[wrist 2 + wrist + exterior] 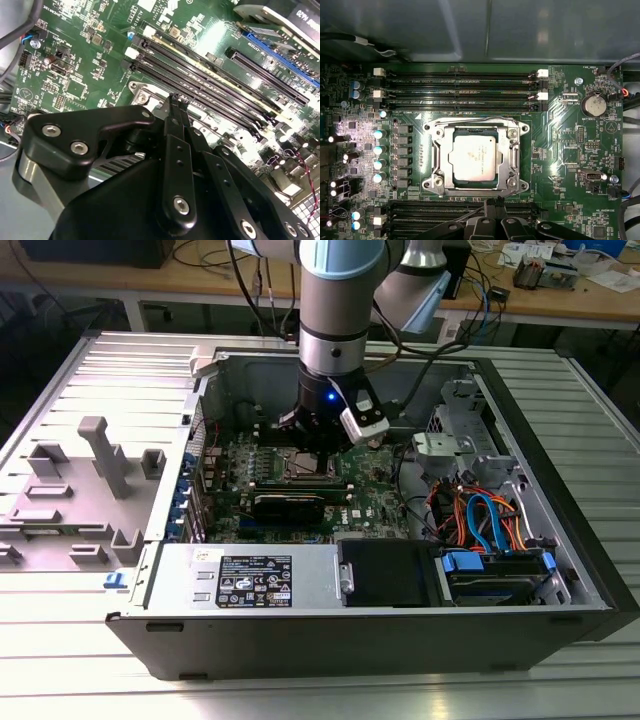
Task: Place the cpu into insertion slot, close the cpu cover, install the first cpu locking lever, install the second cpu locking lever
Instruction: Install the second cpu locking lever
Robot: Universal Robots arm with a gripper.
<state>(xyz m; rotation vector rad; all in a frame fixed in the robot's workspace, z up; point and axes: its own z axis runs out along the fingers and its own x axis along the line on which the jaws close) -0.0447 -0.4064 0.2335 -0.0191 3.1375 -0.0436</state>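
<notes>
While I hang straight down over the open computer case (560, 540), my gripper (492, 202) sits just at the near edge of the insertion slot (436, 176), low over the green motherboard (560, 150). The cpu (474, 158) already lies flat in that slot, its silver-grey top showing square and level, which I judge to mean it is seated rather than resting on a corner. Around it the cpu cover (509, 150) is folded down, its metal frame lying flush on the socket with the chip showing through the window, so the chip is pinned from above. My jaws are together, the two black fingers (176, 112) meeting in a narrow tip with nothing between them; I take it that a closed tip suits pushing a thin lever better than an open one. That tip points down beside the socket's metal rim, close to the long black memory slots (210, 75) that run alongside, and I cannot tell whether it touches any lever there. In the first wrist view, thin metal rods run along the frame's edges, but whether either locking lever is hooked home is too fine to make out. In the exterior view the case lies on its side on the ribbed tabletop (60, 680), the board facing up so I can work from above.
</notes>
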